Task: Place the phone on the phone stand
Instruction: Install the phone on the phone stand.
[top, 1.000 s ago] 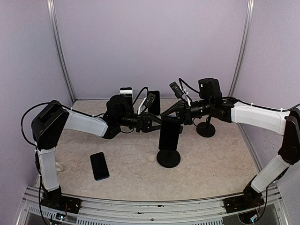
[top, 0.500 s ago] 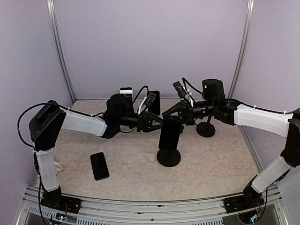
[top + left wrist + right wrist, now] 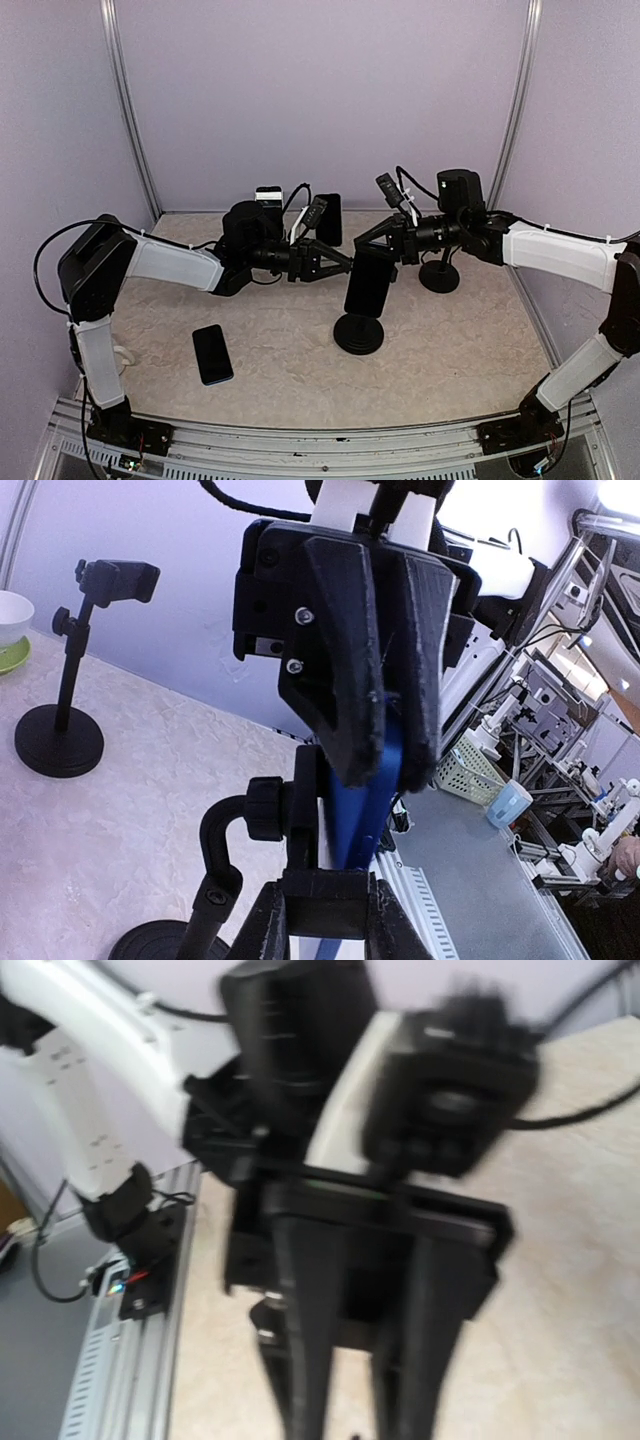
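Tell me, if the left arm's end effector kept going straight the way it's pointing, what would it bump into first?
Most likely the upright phone at the phone stand. The left end effector points straight at the phone's edge from very close. From above I can't tell whether they already touch.

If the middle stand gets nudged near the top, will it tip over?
Likely top-heavy: the phone is up at the clamp of the middle stand, over a thin post. Its wide round base probably resists light nudges, but a high push could rock it.
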Robot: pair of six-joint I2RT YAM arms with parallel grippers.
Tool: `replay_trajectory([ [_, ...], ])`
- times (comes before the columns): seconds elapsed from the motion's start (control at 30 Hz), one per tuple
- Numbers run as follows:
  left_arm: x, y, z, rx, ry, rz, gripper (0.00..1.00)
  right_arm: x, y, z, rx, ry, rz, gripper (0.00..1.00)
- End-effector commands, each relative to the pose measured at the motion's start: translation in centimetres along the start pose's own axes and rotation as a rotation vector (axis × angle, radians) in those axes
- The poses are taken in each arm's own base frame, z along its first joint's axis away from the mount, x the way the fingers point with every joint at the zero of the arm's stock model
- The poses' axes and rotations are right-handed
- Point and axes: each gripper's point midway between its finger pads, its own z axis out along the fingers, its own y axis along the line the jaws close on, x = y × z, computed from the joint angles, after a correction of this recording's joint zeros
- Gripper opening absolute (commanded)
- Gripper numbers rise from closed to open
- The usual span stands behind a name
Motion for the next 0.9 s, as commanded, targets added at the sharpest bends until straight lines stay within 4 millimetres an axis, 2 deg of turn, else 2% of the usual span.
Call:
replay_trajectory([
  [0.0, -4.7, -4.0, -2.0, 0.070, -0.070, 0.191, 0.00, 1.5, -3.0, -2.0, 0.132, 0.034, 0.086, 0.00],
  [0.43, -4.5, -3.6, -1.8, 0.066, -0.070, 0.175, 0.00, 1.3, -3.0, -1.7, 0.108, 0.036, 0.105, 0.00],
  [0.87, -4.0, -2.8, -1.1, 0.046, -0.046, 0.176, 0.00, 1.0, -2.6, -0.2, 0.058, 0.051, 0.135, 0.00],
])
